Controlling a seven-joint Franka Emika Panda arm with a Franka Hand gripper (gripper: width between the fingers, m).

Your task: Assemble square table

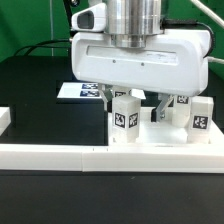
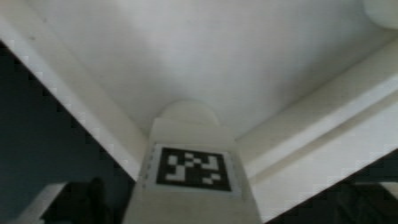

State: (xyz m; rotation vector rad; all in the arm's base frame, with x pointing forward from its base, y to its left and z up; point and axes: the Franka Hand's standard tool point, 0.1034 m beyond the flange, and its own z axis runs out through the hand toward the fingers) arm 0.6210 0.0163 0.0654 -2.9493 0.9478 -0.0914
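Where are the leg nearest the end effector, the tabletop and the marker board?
leg [image 1: 124,118], exterior view, tagged front face.
tabletop [image 1: 150,132], exterior view, bare surface between legs.
marker board [image 1: 72,91], exterior view, white corner.

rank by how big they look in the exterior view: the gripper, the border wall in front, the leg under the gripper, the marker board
1. gripper, close to the camera, so its size is exaggerated
2. border wall
3 and 4. leg and marker board: look alike, and the board is partly hidden, so no ranking.
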